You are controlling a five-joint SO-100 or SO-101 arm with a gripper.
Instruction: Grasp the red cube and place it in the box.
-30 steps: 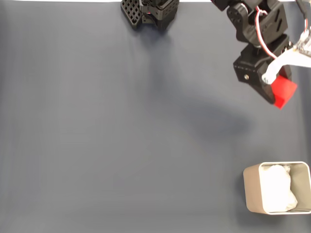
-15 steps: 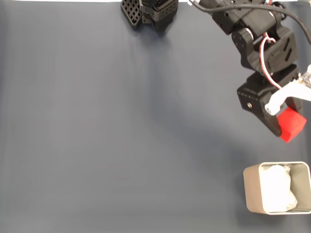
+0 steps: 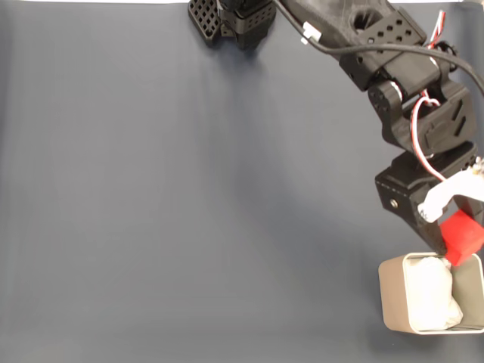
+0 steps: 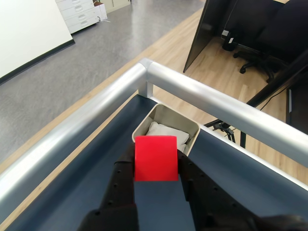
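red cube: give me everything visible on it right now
The red cube is small, bright red, plain-faced and matte, with no markings. It is off the table, clamped in the pincer, two black fingers on opposite sides. In the fixed view it sits tilted and overlaps the top rim of the box. In the wrist view the cube faces the camera, with the box just beyond it.
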